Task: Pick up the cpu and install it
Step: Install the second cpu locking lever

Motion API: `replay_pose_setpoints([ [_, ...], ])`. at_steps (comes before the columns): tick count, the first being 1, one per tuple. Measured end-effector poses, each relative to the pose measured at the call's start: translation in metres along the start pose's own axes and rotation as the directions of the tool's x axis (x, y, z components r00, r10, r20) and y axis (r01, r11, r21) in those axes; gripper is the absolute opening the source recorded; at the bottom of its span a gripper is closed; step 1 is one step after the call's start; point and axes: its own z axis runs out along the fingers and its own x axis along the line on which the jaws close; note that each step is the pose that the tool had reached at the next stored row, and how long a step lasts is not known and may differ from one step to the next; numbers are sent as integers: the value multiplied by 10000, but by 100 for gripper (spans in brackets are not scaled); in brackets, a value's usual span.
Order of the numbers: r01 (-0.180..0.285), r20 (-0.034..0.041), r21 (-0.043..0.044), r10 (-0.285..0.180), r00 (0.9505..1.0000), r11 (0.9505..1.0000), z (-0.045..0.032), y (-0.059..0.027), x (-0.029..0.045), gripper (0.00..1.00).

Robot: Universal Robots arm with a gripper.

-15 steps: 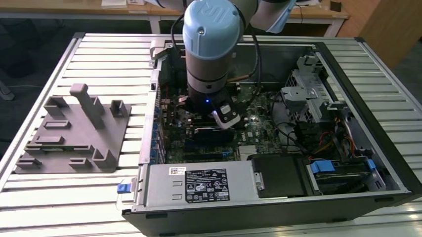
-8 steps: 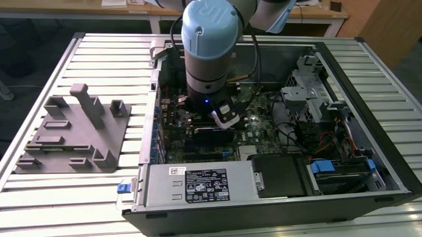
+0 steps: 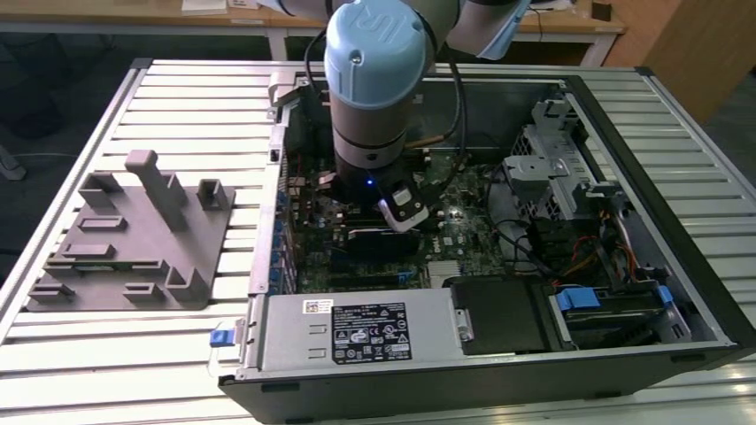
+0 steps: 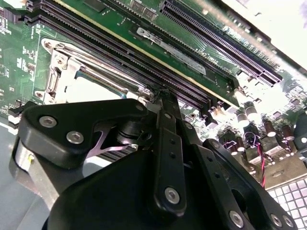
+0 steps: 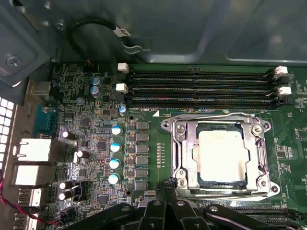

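The cpu, a pale silvery square, lies flat inside the metal-framed socket on the green motherboard. In the second wrist view the cpu shows as a bright patch within the socket frame, just beyond my black fingers. My gripper hangs over the board beside the socket's corner, its fingers drawn together with nothing between them. In the exterior view my gripper reaches down into the open computer case.
Empty memory slots run along one side of the socket. Capacitors and rear ports stand nearby. A drive cage and power supply crowd the case. A grey fixture sits on the slatted table.
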Motion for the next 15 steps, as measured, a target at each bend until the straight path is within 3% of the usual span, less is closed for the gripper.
replay_pose_setpoints([
  [8,0,0,1,0,10000,10000,-100,27,-1,11],
  [15,1,0,2,-1,10000,10000,-245,67,-3,11],
])
